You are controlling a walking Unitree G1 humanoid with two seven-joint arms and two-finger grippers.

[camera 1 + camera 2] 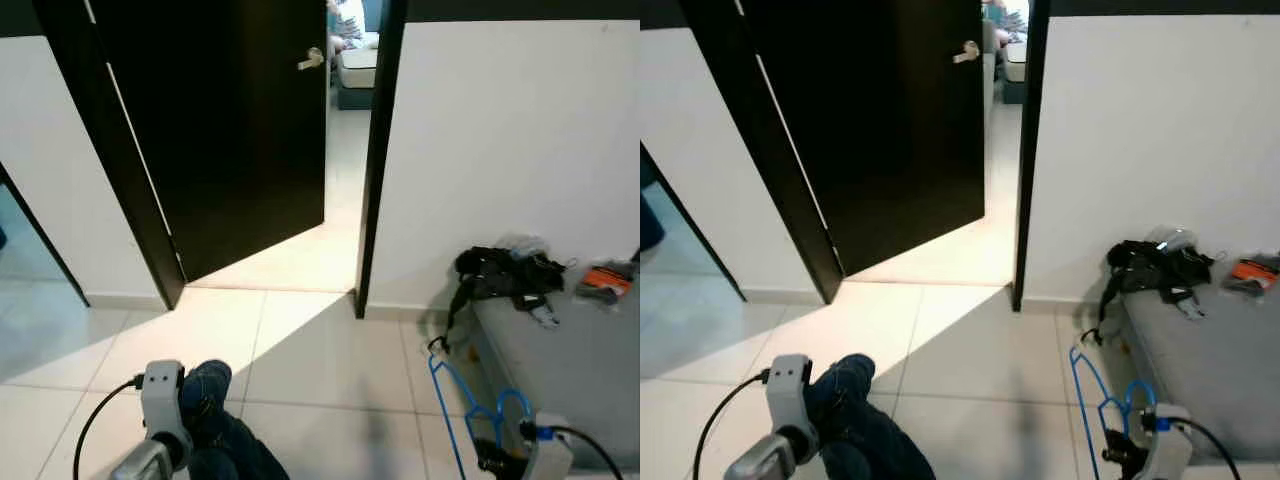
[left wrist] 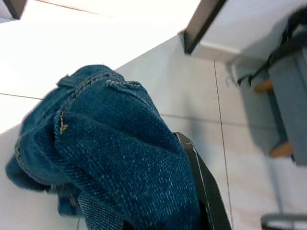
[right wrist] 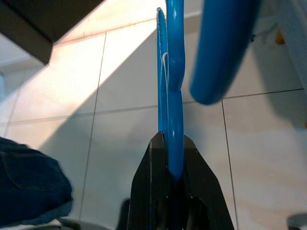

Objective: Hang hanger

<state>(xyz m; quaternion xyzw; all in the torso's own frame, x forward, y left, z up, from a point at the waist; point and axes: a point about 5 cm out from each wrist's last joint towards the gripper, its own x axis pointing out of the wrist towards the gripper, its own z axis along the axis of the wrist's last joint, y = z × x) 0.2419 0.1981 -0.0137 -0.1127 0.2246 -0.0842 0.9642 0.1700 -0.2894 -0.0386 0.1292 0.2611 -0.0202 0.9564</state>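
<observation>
While no writing is legible, your right gripper [image 3: 169, 167] is clamped on the blue hanger [image 1: 470, 405], low beside the grey bed [image 1: 590, 370]; your left gripper [image 2: 192, 191] carries bunched jeans [image 2: 105, 143], finger gap hidden.

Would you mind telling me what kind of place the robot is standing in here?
Probably a room in a home: pale floor tiles, a dark door ajar onto a further room, and a grey bed or couch with belongings piled on it.
</observation>
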